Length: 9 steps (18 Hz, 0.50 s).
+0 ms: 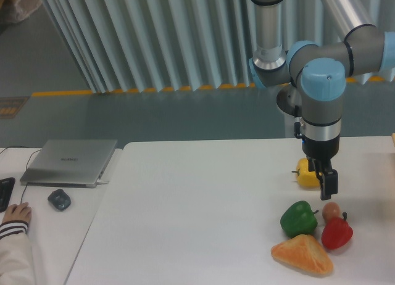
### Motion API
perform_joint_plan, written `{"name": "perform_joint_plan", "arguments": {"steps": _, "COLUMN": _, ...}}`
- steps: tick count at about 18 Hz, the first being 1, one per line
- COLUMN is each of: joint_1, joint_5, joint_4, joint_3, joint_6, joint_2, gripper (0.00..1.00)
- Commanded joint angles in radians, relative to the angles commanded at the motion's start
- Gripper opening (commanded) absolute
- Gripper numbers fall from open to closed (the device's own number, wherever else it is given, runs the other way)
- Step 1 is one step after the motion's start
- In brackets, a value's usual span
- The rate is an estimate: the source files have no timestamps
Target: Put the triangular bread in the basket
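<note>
The arm points its end effector (326,187) straight down, grip state unclear, above the table in front of the yellow bell pepper.

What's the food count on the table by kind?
Bell peppers: 3 (yellow bell pepper, green bell pepper, red bell pepper)
Triangular bread: 1
Small brownish round item, kind unclear: 1
Total: 5

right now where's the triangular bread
The triangular bread lies at the table's near right corner, just in front of the green pepper and red pepper.
</note>
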Motion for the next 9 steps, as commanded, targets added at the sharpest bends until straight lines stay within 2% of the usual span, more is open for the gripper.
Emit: {"name": "perform_joint_plan", "arguments": {"steps": 9, "joint_1": -0.011, "joint_5": -0.012, "joint_4": 0.008, "joint_3": -0.023, "joint_6": 0.005, "joint_2": 0.012, "gripper": 1.00}}
